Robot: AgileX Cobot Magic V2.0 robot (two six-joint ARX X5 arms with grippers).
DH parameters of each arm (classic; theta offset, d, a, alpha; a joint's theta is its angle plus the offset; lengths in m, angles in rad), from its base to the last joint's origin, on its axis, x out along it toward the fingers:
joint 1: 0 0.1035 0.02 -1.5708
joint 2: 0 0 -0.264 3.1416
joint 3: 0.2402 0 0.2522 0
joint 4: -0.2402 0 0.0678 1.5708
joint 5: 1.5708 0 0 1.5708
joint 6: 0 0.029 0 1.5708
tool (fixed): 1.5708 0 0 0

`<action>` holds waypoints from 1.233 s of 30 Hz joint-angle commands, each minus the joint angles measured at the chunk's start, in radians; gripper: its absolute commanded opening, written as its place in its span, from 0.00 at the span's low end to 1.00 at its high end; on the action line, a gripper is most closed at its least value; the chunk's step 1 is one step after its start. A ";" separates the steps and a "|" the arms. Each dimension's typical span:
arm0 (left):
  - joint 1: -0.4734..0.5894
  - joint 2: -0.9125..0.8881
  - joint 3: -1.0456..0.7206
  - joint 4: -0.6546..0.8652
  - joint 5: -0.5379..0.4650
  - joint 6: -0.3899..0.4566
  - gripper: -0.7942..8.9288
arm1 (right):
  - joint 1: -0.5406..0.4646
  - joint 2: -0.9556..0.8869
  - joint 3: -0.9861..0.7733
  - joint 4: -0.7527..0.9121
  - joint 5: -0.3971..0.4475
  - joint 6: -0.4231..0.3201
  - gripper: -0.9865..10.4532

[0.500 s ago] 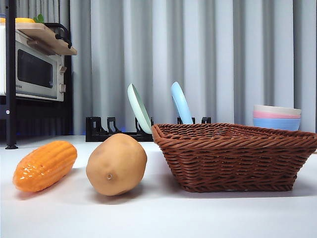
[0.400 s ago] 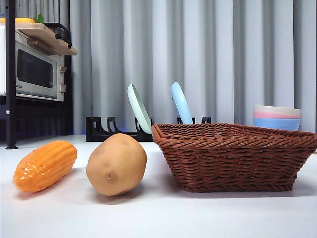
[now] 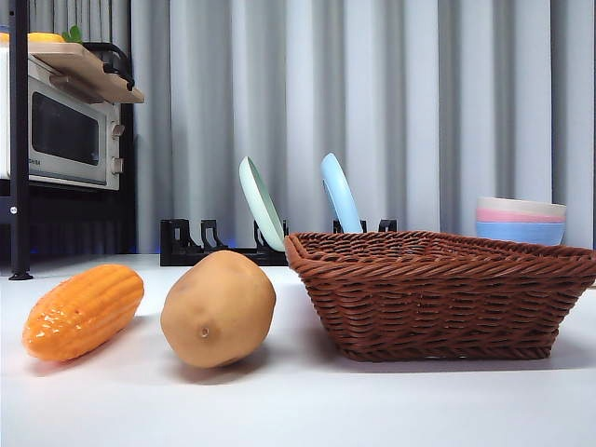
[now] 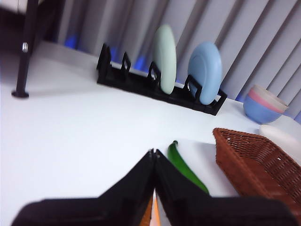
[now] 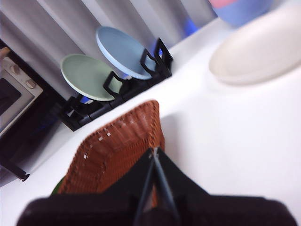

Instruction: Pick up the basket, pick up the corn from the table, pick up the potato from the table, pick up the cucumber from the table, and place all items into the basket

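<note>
In the front view the orange corn (image 3: 84, 312) lies at the left of the white table (image 3: 298, 410), with the tan potato (image 3: 219, 307) beside it and the brown wicker basket (image 3: 438, 293) to the right. The basket looks empty from here. The cucumber is hidden in the front view. It shows in the left wrist view (image 4: 186, 167) as a dark green strip lying next to the basket (image 4: 254, 165). My left gripper (image 4: 153, 151) is shut and empty above the table. My right gripper (image 5: 154, 150) is shut and empty, in the air short of the basket. Neither arm shows in the front view.
A black dish rack (image 3: 214, 244) at the back holds a green plate (image 3: 261, 203) and a blue plate (image 3: 341, 194). Stacked bowls (image 3: 520, 221) stand at the back right. A microwave (image 3: 65, 135) sits on a shelf at the left. A white plate (image 5: 258, 47) lies beyond the basket.
</note>
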 commanded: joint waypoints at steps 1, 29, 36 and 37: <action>0.002 0.056 0.077 -0.043 0.002 0.102 0.07 | 0.000 0.078 0.070 0.004 0.002 -0.071 0.08; 0.000 0.737 0.577 -0.309 0.191 0.269 0.35 | 0.000 0.900 0.727 -0.428 -0.338 -0.506 0.36; 0.000 0.738 0.577 -0.299 0.187 0.266 0.47 | 0.001 0.995 0.727 -0.392 -0.335 -0.513 0.39; 0.000 0.738 0.577 -0.299 0.188 0.266 0.47 | 0.002 1.017 0.728 -0.381 -0.333 -0.513 0.39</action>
